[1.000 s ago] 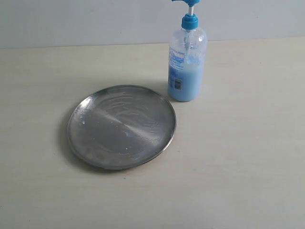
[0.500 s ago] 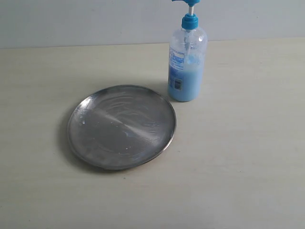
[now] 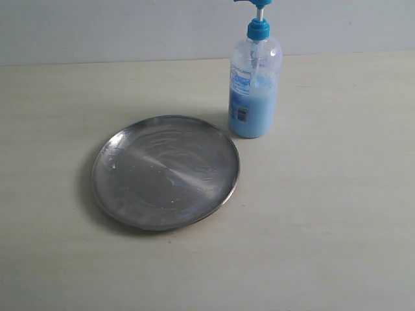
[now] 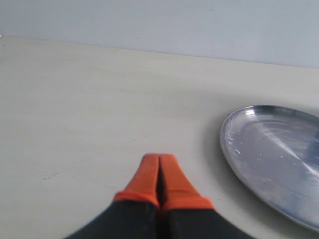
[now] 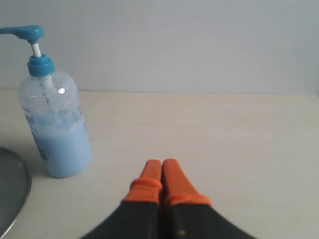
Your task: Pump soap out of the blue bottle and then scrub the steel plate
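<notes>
The steel plate (image 3: 139,194) lies flat on the surface (image 3: 324,246), left of centre in my exterior view. A thin whitish-blue smear of soap (image 3: 178,144) swirls across its face, with a few small flecks near the rim. The blue bottle (image 3: 254,91) stands upright just behind the plate's far right edge, close to it but apart. Its pump head is up and it is roughly half full of pale blue liquid.

I can't tell whether that smear is old residue or comes from this job, and I can't judge how thorough any scrub was. I see no sponge or cloth anywhere, and I see no fresh blob waiting to be spread.

Neither arm shows in the exterior view. On the wrist cameras, my left fingers (image 4: 147,174) are pressed together on nothing, well above bare surface beside the plate. My right fingers (image 5: 174,181) are likewise clenched and empty, near the bottle but clear of it.
</notes>
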You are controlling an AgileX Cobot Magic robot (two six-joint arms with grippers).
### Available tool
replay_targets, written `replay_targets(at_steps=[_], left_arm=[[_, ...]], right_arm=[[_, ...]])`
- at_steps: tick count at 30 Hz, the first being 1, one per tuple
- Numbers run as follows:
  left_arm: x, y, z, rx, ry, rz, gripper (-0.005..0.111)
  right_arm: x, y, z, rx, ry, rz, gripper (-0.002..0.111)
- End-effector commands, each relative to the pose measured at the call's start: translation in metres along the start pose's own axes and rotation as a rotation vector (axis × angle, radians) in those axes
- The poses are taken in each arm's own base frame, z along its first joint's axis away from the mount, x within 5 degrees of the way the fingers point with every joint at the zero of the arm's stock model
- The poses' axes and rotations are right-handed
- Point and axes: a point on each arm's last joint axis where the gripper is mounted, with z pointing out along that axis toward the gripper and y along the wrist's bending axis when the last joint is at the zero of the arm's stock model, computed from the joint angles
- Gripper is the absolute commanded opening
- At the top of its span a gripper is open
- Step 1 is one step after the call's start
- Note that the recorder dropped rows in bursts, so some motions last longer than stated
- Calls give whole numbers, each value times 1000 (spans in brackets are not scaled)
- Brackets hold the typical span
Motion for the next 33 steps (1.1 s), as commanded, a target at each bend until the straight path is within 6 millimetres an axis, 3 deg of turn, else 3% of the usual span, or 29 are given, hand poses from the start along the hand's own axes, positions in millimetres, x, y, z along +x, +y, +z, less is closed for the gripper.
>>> replay_targets(at_steps=[1,5,10,20,25,33], left_arm=[[0,0,0,5,-10,-8,1],[0,0,0,5,-10,-8,1],[0,0,0,5,-10,-8,1],[0,0,0,5,-10,-8,1],[0,0,0,5,-10,-8,1],[0,0,0,5,-10,-6,1]], right_arm=[[-31,-1,13,4,-1,-6,0],[-64,-1,30,4,-8,-6,0],[-77,-1,40,2,-34,-6,0],[-78,-1,40,1,-48,-6,0],[-79,2,43,-25,-60,89,0],[-60,3,96,-21,73,89,0]])
